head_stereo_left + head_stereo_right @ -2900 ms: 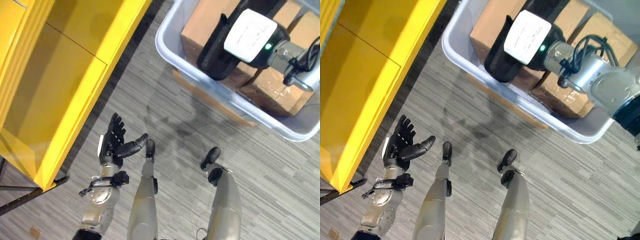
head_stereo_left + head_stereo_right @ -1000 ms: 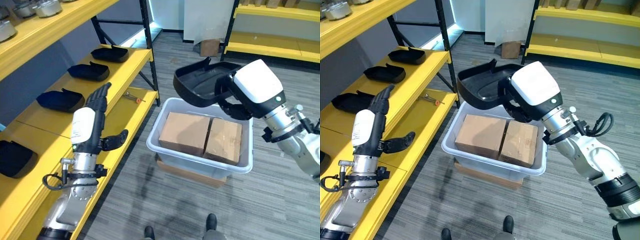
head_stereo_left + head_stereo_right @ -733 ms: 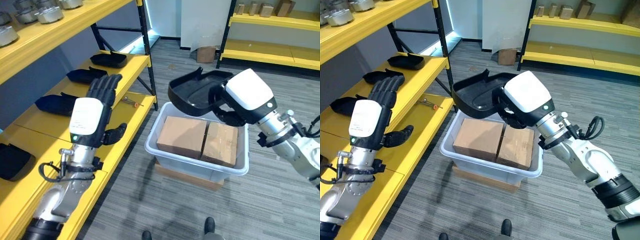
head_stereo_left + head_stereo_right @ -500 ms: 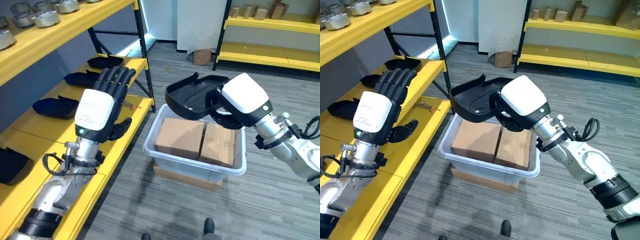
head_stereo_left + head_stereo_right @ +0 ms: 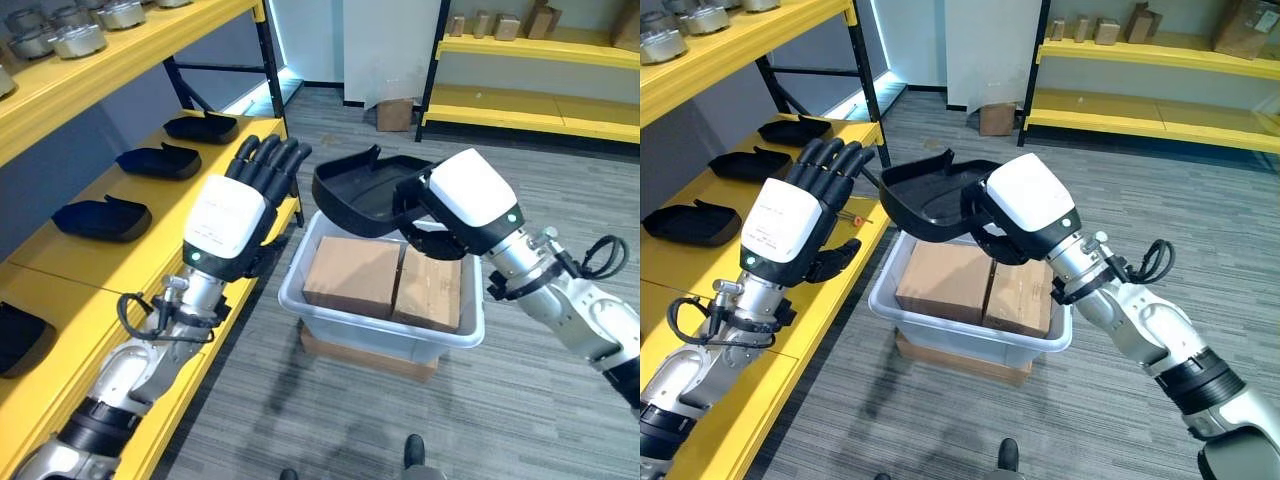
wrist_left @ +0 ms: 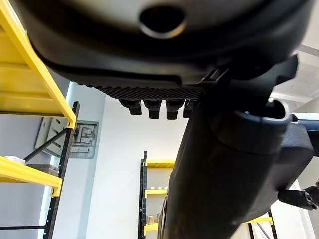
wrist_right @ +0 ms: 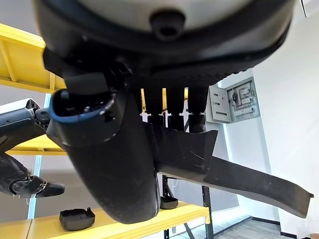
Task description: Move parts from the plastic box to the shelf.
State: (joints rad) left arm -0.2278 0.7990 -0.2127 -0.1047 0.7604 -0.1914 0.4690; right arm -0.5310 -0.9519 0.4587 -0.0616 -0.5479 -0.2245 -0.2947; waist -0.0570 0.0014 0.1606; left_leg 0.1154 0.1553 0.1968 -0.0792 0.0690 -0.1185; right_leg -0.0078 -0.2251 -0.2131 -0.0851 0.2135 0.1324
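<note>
My right hand (image 5: pixel 466 198) is shut on a black moulded tray-shaped part (image 5: pixel 358 190), held in the air above the grey plastic box (image 5: pixel 372 336). In the right wrist view its fingers (image 7: pixel 169 107) curl over the part's rim (image 7: pixel 234 177). Two cardboard boxes (image 5: pixel 352 276) lie side by side in the plastic box. My left hand (image 5: pixel 228 222) is raised over the yellow shelf's (image 5: pixel 120 262) front edge, open, fingers straight, just left of the part. Several similar black parts (image 5: pixel 158 160) sit in a row on the shelf.
An upper yellow shelf (image 5: pixel 120 55) carries metal parts (image 5: pixel 62 36). A black upright post (image 5: pixel 272 70) stands at the shelf's far corner. The plastic box rests on a wooden board (image 5: pixel 352 356). Another yellow rack (image 5: pixel 540 60) stands at the back.
The view has risen from the floor to the shelves. My right hand lifted the black part out of the box and carried it left; my left hand rose beside it.
</note>
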